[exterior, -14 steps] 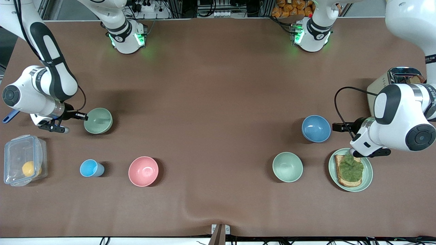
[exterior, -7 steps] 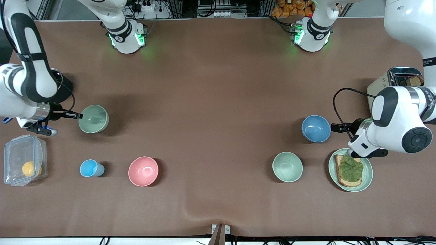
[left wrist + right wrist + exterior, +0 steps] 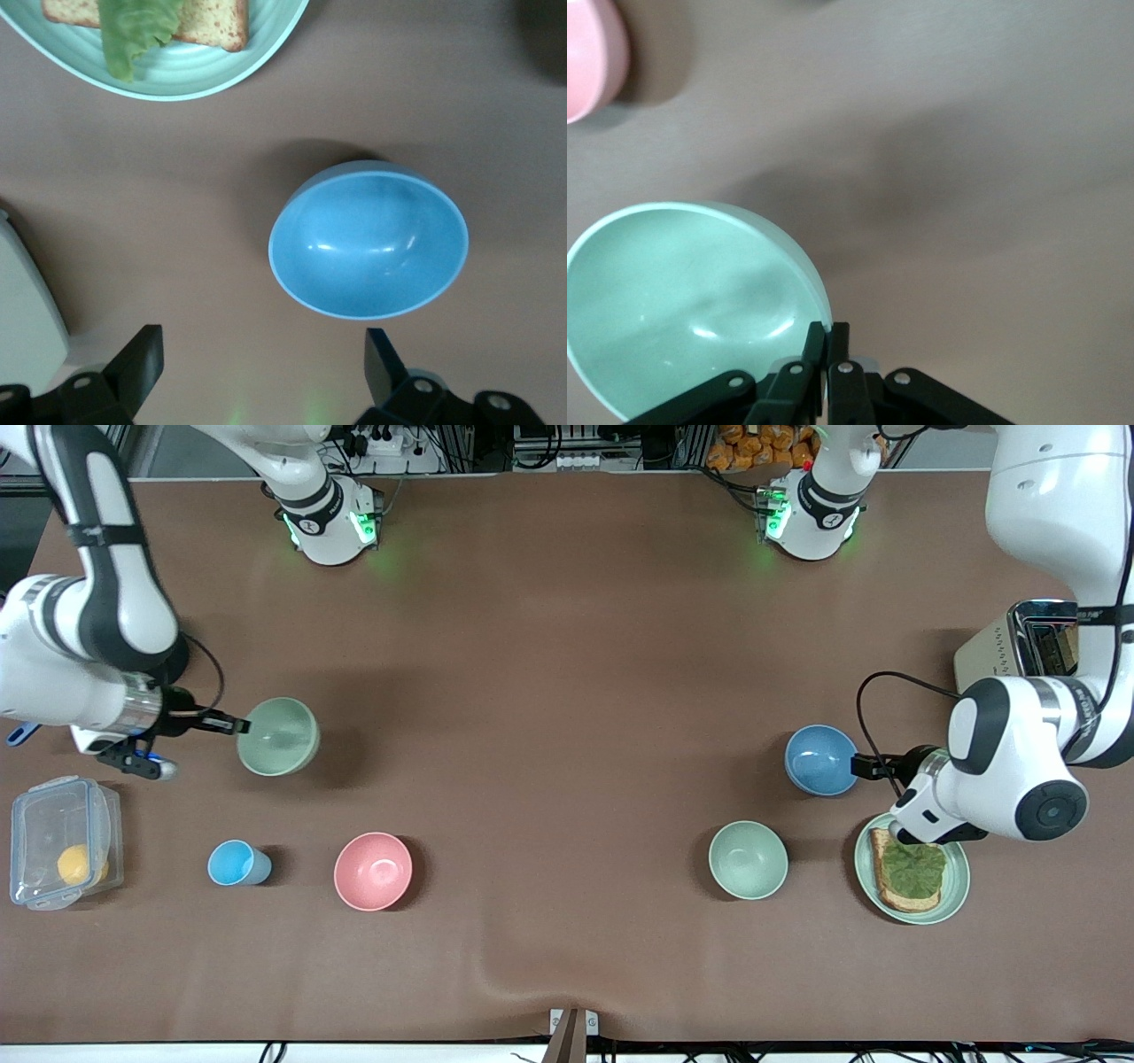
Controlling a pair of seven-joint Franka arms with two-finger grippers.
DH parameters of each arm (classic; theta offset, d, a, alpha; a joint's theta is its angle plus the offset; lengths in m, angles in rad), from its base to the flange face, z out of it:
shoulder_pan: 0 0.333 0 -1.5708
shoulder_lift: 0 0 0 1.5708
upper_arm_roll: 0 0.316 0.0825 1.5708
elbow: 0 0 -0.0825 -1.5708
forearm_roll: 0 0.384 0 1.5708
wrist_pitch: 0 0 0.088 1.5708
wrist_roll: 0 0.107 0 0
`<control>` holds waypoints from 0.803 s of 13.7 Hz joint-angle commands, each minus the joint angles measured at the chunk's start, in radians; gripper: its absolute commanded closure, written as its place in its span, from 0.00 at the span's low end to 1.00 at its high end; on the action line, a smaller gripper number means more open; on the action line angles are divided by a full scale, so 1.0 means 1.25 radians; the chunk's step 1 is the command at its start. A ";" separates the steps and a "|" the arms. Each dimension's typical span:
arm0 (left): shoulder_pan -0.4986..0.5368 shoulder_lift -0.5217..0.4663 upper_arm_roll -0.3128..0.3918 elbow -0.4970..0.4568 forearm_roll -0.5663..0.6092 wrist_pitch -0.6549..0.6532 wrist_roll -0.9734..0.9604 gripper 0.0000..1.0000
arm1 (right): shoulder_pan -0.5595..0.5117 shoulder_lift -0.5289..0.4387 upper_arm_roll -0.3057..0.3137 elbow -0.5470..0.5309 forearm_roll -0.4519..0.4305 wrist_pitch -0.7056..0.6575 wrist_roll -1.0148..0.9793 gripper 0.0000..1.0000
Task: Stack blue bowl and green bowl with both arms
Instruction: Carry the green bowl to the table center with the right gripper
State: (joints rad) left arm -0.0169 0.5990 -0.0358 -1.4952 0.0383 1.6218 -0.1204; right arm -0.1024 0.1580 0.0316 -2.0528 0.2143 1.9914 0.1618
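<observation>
The green bowl [image 3: 278, 736] hangs above the desk [image 3: 567, 691] toward the right arm's end, its shadow thrown on the brown surface beside it. The right gripper [image 3: 237, 726] pinches the bowl's rim, its jaws clenched on the thin wall, as the right wrist view shows with the green bowl [image 3: 691, 301] held at the right gripper [image 3: 826, 341]. The blue bowl [image 3: 821, 759] sits upright on the desk toward the left arm's end. The left gripper [image 3: 858, 766] is still well above it, jaws spread wide and released; in the left wrist view the blue bowl [image 3: 369, 239] lies below and ahead of the left gripper [image 3: 264, 354], apart from both fingers.

A paler green bowl [image 3: 748, 859] stands nearer the front camera than the blue bowl. Beside it is a green plate [image 3: 955, 886] carrying toast with lettuce [image 3: 910, 871]. A pink bowl [image 3: 373, 871] and a light-blue cup [image 3: 235, 863] stand nearer the camera than the held bowl, with a clear lidded box [image 3: 62, 841] at the desk's edge.
</observation>
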 commanded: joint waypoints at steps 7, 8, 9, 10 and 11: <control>0.004 0.023 -0.005 -0.086 0.021 0.136 0.005 0.00 | 0.277 -0.021 -0.002 0.053 0.004 0.030 0.437 1.00; 0.004 0.023 -0.005 -0.106 0.021 0.159 0.005 0.00 | 0.303 -0.017 -0.002 0.053 0.004 0.046 0.480 1.00; 0.004 0.021 -0.005 -0.123 0.021 0.175 0.005 0.00 | 0.340 -0.015 -0.002 0.054 0.004 0.063 0.529 1.00; 0.004 0.023 -0.005 -0.136 0.021 0.189 0.005 0.00 | 0.371 -0.010 -0.002 0.053 0.004 0.085 0.579 1.00; 0.004 0.023 -0.005 -0.146 0.021 0.200 0.005 0.00 | 0.403 0.005 -0.002 0.053 0.004 0.111 0.630 1.00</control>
State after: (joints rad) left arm -0.0165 0.6409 -0.0363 -1.6364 0.0387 1.8336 -0.1192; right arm 0.3351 0.1401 0.0377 -1.9967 0.2154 2.0902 0.8420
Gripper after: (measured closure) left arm 0.000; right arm 0.965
